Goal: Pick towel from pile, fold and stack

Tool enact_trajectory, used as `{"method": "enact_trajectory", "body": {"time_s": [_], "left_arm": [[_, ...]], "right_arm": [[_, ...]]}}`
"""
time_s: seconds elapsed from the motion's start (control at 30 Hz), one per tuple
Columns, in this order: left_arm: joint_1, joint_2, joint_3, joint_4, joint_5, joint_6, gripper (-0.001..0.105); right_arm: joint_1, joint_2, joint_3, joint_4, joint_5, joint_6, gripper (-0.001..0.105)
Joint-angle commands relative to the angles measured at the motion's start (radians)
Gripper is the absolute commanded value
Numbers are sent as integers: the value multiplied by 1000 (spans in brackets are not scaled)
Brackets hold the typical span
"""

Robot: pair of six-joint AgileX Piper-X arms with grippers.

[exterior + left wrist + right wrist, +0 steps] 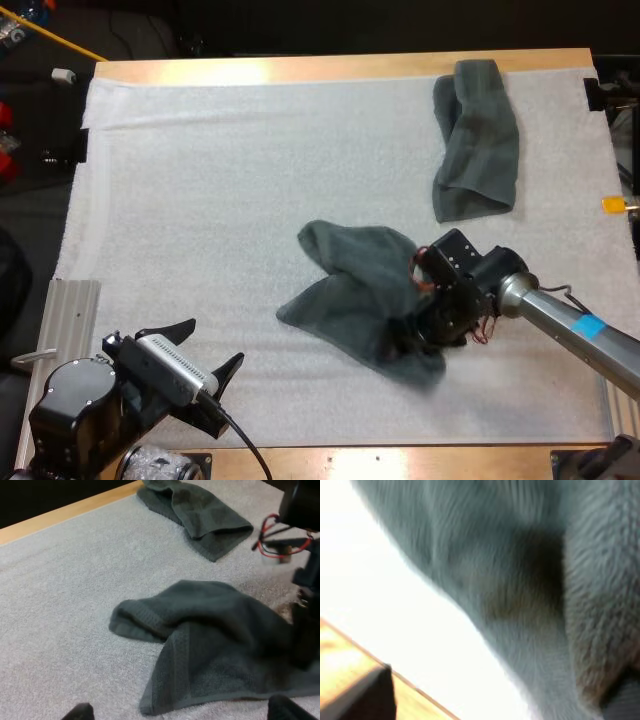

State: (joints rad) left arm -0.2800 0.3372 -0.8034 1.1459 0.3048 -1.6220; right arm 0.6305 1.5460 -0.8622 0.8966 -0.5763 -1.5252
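Early days imo: nothing folded yet. The crumpled towel (350, 295) sits mid-frame on the surface (200, 200), with the right claw (412, 338) down at its lower right edge, can't tell if it's pinching. The left claw (207, 350) hangs spread, lower left. A 2nd towel (476, 140) lies upper right.

Open for passage across the whole left half of the white mat (200, 180); blocked at centre by the crumpled towel (350, 300), by the right gripper (415, 335) set on that towel's right side, and by the right arm (570, 325) slanting in behind. Blocked again at the far right corner by a second towel (478, 140). Passable through the bare strip between both towels and ahead of the left gripper (215, 342).
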Motion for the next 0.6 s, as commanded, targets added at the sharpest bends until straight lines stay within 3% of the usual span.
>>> {"method": "enact_trajectory", "body": {"time_s": [0.0, 0.1, 0.23, 0.3, 0.57], "left_arm": [[-5, 2, -3, -3, 6, 0, 66], [-5, 2, -3, -3, 6, 0, 66], [-5, 2, -3, -5, 6, 0, 66], [-5, 2, -3, -6, 6, 0, 66], [-5, 10, -3, -1, 6, 0, 66]], "right_arm": [[4, -18, 0, 89, -41, -59, 79], [4, -51, 0, 263, 19, -176, 79], [4, -119, 0, 334, 169, -207, 79], [4, -170, 0, 332, 227, -169, 79], [4, -282, 0, 316, 282, 52, 79]]}}
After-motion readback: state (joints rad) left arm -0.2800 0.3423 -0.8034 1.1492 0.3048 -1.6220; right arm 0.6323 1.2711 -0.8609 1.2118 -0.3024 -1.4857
